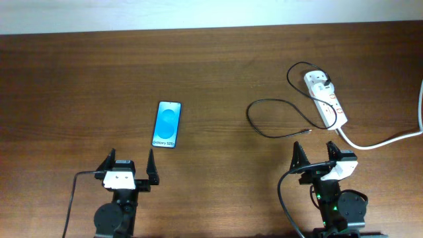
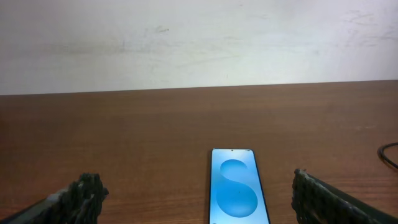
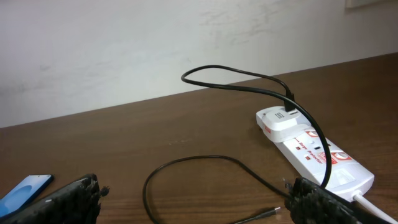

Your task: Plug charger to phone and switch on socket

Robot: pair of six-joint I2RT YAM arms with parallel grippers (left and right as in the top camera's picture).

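Overhead: the phone lies flat, blue screen lit, just ahead of the left gripper, jaws spread wide. Left wrist: phone shows ahead, between the fingers. Right wrist: thin black charger loops off the white socket; right gripper gapes too.

- The left pincer has two black, pointed fingers fixed to a white block with small dark marks on its face.
- Behind that block sits a round black joint housing; a thin black cable loops off its side.
- The right pincer is built alike, with black fingers and a white casing.
- A small green light glows on its black round body.
- A thicker black lead curves beside the right arm.
- Close up, the finger pads are dark, ribbed and rough-edged.
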